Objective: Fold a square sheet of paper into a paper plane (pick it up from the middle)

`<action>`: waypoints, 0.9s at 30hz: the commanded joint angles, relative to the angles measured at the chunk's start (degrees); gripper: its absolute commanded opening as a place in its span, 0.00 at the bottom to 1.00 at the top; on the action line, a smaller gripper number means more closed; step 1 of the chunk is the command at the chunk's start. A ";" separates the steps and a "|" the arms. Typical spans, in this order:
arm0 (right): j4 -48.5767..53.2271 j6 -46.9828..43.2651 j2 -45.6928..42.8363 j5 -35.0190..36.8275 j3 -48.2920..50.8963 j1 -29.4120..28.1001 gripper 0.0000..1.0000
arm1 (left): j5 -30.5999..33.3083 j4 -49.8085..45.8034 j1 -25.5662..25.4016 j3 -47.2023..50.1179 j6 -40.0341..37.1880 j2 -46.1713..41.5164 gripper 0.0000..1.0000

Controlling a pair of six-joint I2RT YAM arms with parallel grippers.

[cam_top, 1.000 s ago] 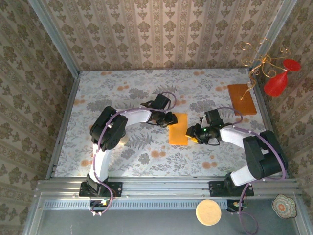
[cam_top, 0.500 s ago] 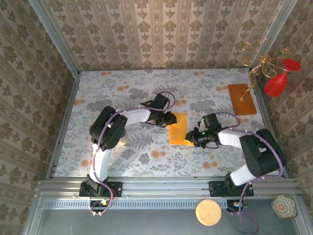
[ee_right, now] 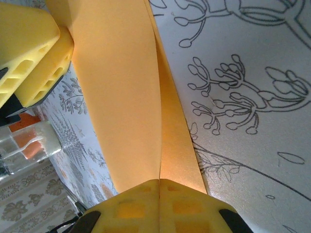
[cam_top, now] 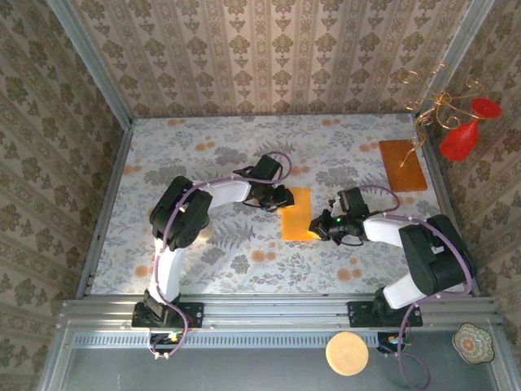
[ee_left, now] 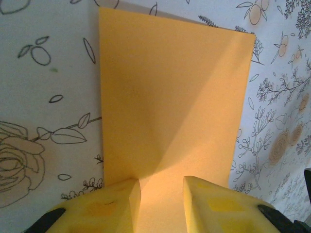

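The thin bright orange-yellow square sheet of paper (cam_top: 296, 213), folded double, runs straight ahead from the right gripper (ee_right: 159, 187), whose pads, apart 1 second ago, now pinch only its upper layer, while the left gripper (ee_left: 162, 189) straddles the opposite edge, jaws narrowly parted.

We see 3 walls (cam_top: 269, 57) with brown leafy wallpaper around a worktop (cam_top: 203, 147) covered in grey and orange flowers.

Bright orange-yellow sheet of paper (cam_top: 296, 213), folded double, on the table (cam_top: 203, 147)
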State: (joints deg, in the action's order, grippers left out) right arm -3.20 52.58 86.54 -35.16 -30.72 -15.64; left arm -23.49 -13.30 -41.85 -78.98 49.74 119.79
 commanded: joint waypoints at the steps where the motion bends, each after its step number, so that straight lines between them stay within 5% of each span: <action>1: 0.82 -0.17 -0.82 -0.01 -1.83 -0.07 0.06 | 0.46 -4.38 0.52 -0.56 -0.57 1.54 0.32; 27: -3.16 0.86 11.28 0.47 -10.96 -4.23 0.04 | -0.86 -5.44 1.86 -4.46 -4.28 -0.74 0.30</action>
State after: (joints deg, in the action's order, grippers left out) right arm -6.24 52.82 96.68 -35.38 -40.58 -19.55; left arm -24.03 -16.40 -41.12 -81.32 47.77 119.96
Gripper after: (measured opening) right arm 0.068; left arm 0.298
